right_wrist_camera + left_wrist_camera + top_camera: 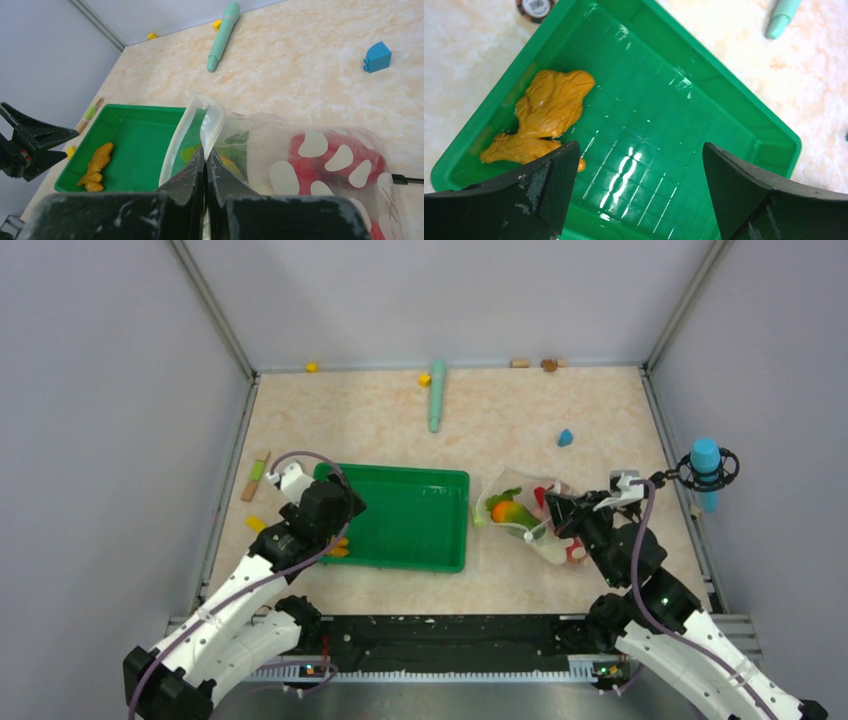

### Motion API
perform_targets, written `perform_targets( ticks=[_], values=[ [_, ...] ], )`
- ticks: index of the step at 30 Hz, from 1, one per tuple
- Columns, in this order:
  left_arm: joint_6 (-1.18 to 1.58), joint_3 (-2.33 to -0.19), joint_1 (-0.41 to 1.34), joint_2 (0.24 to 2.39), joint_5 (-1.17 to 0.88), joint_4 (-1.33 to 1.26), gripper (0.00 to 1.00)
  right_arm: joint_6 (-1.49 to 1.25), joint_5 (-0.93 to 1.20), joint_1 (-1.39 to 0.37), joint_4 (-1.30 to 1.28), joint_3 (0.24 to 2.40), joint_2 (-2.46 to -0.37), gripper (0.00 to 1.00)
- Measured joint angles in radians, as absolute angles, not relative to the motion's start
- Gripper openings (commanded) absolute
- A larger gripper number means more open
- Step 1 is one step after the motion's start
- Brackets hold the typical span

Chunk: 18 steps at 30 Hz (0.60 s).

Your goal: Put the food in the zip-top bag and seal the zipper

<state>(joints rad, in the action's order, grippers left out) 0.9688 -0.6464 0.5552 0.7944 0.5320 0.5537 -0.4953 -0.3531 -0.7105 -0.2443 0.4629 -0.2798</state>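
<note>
One yellow-orange bunch [549, 112] lies in the green tray [684, 100] — left jaws wide, right jaws pinching the bag [265, 135].

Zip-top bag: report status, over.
Left gripper open above yellow-orange bunch in green tray. Right gripper shut on zip-top bag mouth, bag open, food inside. Teal stick far back, not in the way.
</note>
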Motion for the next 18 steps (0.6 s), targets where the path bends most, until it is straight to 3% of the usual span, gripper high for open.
perform_targets(
  ticks=[18],
  values=[
    [0.990, -0.638, 0.383, 1.019, 0.492, 0.659, 0.95, -0.430, -0.393, -0.710, -0.163, 0.417, -0.321, 0.00]
  ],
)
